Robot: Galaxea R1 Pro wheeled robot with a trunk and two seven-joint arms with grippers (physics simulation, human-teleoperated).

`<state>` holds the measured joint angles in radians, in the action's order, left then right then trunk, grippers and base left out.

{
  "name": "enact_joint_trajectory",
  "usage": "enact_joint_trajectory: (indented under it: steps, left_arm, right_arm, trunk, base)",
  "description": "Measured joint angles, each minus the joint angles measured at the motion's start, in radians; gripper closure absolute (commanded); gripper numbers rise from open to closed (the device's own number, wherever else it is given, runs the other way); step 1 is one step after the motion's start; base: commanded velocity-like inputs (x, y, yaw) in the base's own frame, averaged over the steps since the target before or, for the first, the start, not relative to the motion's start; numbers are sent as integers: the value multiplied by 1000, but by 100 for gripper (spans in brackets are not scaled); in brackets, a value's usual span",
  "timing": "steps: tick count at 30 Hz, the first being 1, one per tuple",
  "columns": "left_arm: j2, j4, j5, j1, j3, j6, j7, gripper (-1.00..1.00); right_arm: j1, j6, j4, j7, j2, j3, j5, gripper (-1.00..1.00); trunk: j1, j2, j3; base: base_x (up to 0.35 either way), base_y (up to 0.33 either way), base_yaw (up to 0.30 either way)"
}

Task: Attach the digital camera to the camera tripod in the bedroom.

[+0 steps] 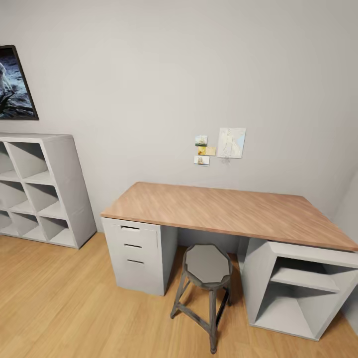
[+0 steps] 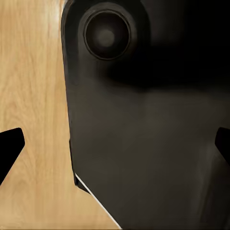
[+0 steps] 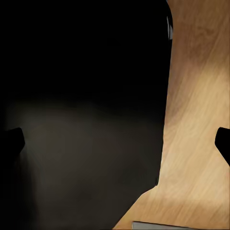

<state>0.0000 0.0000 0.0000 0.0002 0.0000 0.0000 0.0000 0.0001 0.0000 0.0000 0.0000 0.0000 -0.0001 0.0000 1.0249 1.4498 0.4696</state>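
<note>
The head view faces a corner of the bedroom: a wood-topped counter [image 1: 233,209] on white cabinets, a 3-drawer unit [image 1: 134,253] under its left end, an open shelf unit [image 1: 298,288] under its right end, and a grey stool [image 1: 208,288] on the plank floor [image 1: 64,308] in front. White cube shelves [image 1: 40,189] stand against the wall to the left, with a framed picture [image 1: 15,84] above them and a few paper notes [image 1: 221,146] pinned over the counter. The counter top is bare; neither the digital camera nor the camera tripod appears among this furniture, so their whereabouts cannot be told from here.

In the left wrist view, the left hand [image 2: 115,148] has its 2 dark fingertips at opposite edges of the frame, spread wide with nothing between them; a dark robot body part with a round fitting [image 2: 106,36] lies beyond, over the floor. The right hand [image 3: 115,141] is likewise spread and empty above the floor.

The risk, as I judge it, is navigational: driving or turning in search of the task's things could clip the stool or the counter's edge. With both arms apparently tucked close to the body, an early reach may also strike the robot itself.
</note>
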Motion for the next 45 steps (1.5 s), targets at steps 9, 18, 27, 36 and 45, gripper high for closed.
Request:
enact_joint_trajectory:
  steps: [9, 18, 27, 36, 45]
  left_arm:
    - [-6, -33, 9, 1, 12, -25, -1, -100]
    - [-3, -36, 10, 2, 13, -42, -1, -100]
    - [-3, -36, 10, 2, 13, -43, -1, -100]
    - [-3, -36, 10, 2, 13, -43, -1, -100]
    - [-3, -36, 10, 2, 13, -43, -1, -100]
  right_arm:
    - [2, -6, 1, -1, -5, 2, 6, -100]
    - [1, -4, 2, -1, -1, 3, 7, -100]
    - [1, -5, 2, -3, 2, 0, 5, -100]
    - [1, -39, 2, -4, 3, 0, 4, -100]
    - [2, -88, 14, -4, 3, -3, -6, -100]
  trunk:
    - [0, 0, 0]
    - [0, 0, 0]
    - [0, 0, 0]
    - [0, 0, 0]
    - [0, 0, 0]
  base:
    - [0, 0, 0]
    - [0, 0, 79]
    - [0, 0, 249]
    - [0, 0, 276]
    - [0, 0, 280]
